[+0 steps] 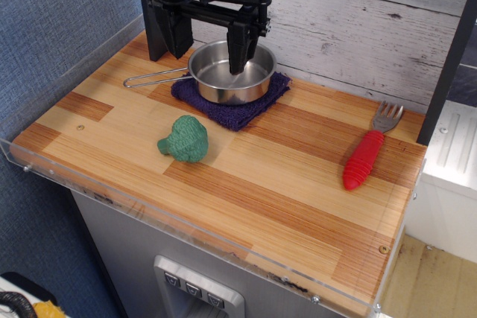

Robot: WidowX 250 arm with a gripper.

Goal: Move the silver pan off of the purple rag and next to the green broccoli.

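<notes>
At upper centre, the gripper is held open over the silver pan, unlifted from the purple rag, well apart from the green broccoli

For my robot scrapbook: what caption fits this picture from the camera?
Open gripper above silver pan on purple rag; green broccoli and red-handled fork wait on the wooden table.

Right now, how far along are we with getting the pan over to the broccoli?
Nothing is finished yet: the pan sits on the purple rag, well apart from the broccoli. In hand: the end effector is open and above the pan; no grip shows. Left: close on the rim, lift, and set the pan beside the broccoli.
</notes>
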